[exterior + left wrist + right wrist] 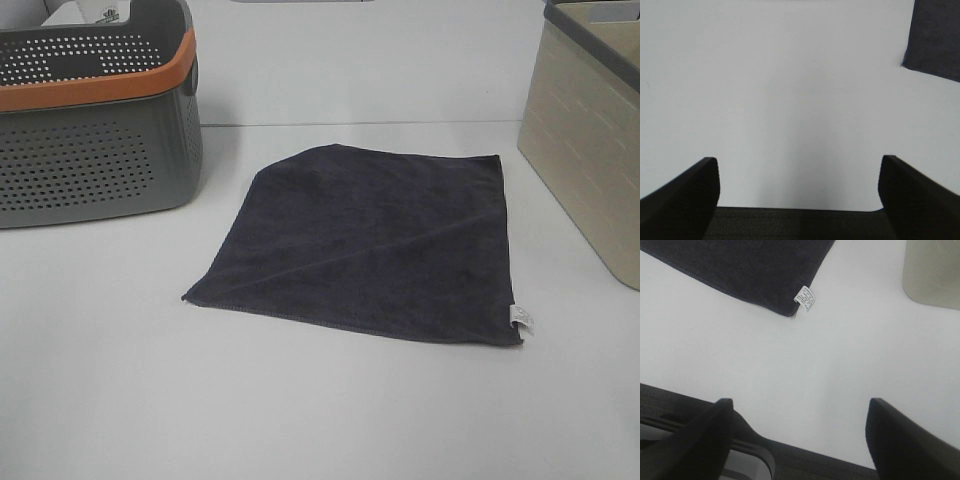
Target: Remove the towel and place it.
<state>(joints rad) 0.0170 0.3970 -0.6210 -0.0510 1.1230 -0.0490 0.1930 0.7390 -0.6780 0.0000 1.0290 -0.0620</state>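
Observation:
The dark charcoal-grey towel (375,240) lies flat on the white table, between the two baskets, with one far corner folded in. Its small white tag (522,318) is at the near right corner. The left wrist view shows one corner of the towel (935,37); the right wrist view shows the tagged corner (750,270) and the tag (805,297). My left gripper (799,195) is open and empty over bare table, apart from the towel. My right gripper (800,435) is open and empty near the table's front edge. Neither gripper shows in the exterior high view.
A dark grey perforated basket with an orange rim (95,120) stands at the back left. A beige basket with a dark rim (590,140) stands at the right; its base shows in the right wrist view (932,272). The table's dark front edge (670,400) is near.

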